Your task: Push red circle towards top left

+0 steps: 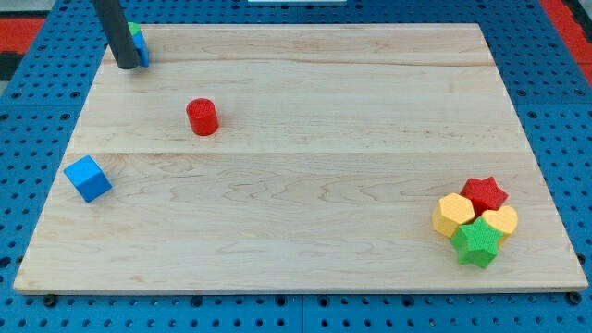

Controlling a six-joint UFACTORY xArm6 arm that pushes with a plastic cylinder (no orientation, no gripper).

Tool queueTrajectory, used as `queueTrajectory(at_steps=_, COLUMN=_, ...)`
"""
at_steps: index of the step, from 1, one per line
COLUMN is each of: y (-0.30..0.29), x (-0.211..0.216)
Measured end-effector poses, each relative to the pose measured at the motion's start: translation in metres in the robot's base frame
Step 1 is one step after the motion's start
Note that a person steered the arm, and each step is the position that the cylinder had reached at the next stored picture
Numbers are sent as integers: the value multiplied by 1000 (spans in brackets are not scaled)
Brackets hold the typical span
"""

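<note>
note that your arm carries no jaws at all, so there is no open or closed state to report: it ends in a straight dark rod, and my tip point(127, 66) rests near the top left corner of the pale wooden board point(305, 213). the tip stands just in front of a small pair of blocks, one green block point(136, 30) and one blue block point(142, 51), both partly hidden behind the rod, so you cannot make out their shapes. the task's thing, the red circle, a short red cylinder block point(202, 117), lies lower and to the view's right of the tip, well apart from it and touching nothing. judged from this layout, the tip is on the wrong side for the push: to drive the red circle towards the top left you would need the tip below and to the right of it, so expect a detour around the cylinder first. the partly hidden green and blue pair sit in the target corner and could obstruct the last part of the travel. a blue cube point(88, 178) lies near the left edge, below the red circle and off the likely push line. at the bottom right, a red star block point(486, 193), two yellow blocks point(454, 215) point(501, 221) and a green star block point(477, 242) are clustered touching one another, well apart from the work.
</note>
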State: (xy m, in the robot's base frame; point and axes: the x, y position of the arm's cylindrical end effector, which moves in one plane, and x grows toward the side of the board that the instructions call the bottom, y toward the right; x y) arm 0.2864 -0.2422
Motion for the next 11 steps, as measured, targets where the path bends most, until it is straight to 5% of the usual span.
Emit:
queueTrajectory(at_steps=4, y=63, x=142)
queueTrajectory(at_steps=8, y=118, x=41)
queueTrajectory(at_steps=11, y=167, x=60)
